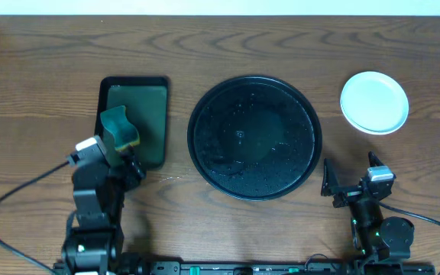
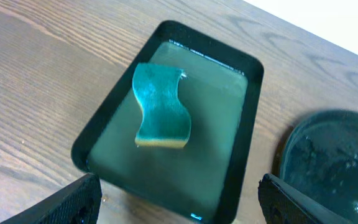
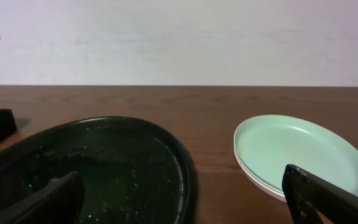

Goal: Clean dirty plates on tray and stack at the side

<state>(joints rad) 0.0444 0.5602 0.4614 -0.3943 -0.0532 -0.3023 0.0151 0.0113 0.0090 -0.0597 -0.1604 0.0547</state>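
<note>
Where the plates sit: the plates (image 1: 374,101) are stacked on the table (image 1: 44,61) to the right of the tray, well clear of its rim. The right wrist view shows at least two rims, but I cannot tell the full count.
Why there: this looks like the "side" stack the task asks for. The top face is pale and unsmeared, and the stack is off the wet surface.
Tray (image 1: 254,137): it holds no plates, only droplets. By my judgement the cleaning and stacking are done or nearly so.
Sponge (image 1: 118,127): it lies curved, green face up, in the small green tray (image 1: 153,114), probably parked there so its drip stays off the wood.
Left gripper (image 2: 179,180): the fingers are spread wide and grasp nothing. It hovers at the green tray's near end, angled down toward the sponge.
Right gripper (image 3: 182,177): the fingers are apart and empty. It sits low and level, looking out between tray and plates and touching neither.
Arm pose: the right arm is folded close to the table's near edge, which reads as a resting posture; the left arm reaches forward to the green tray.
</note>
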